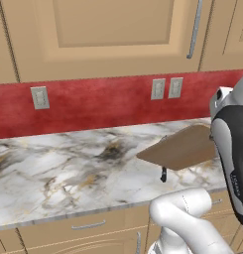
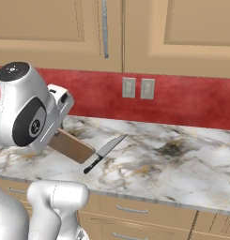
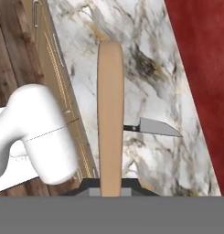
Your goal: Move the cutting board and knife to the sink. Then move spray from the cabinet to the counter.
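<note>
The gripper (image 3: 110, 191) is clamped on one end of the cutting board (image 3: 110, 114), which it holds lifted edge-on above the marble counter (image 1: 53, 168), with the board running straight out from between the two fingertips in the hand view. The knife (image 2: 105, 153) lies flat on the counter beneath the raised board, its grey blade pointing toward the red backsplash (image 1: 93, 104) and its black handle toward the counter's front edge, partly hidden behind the board
</note>
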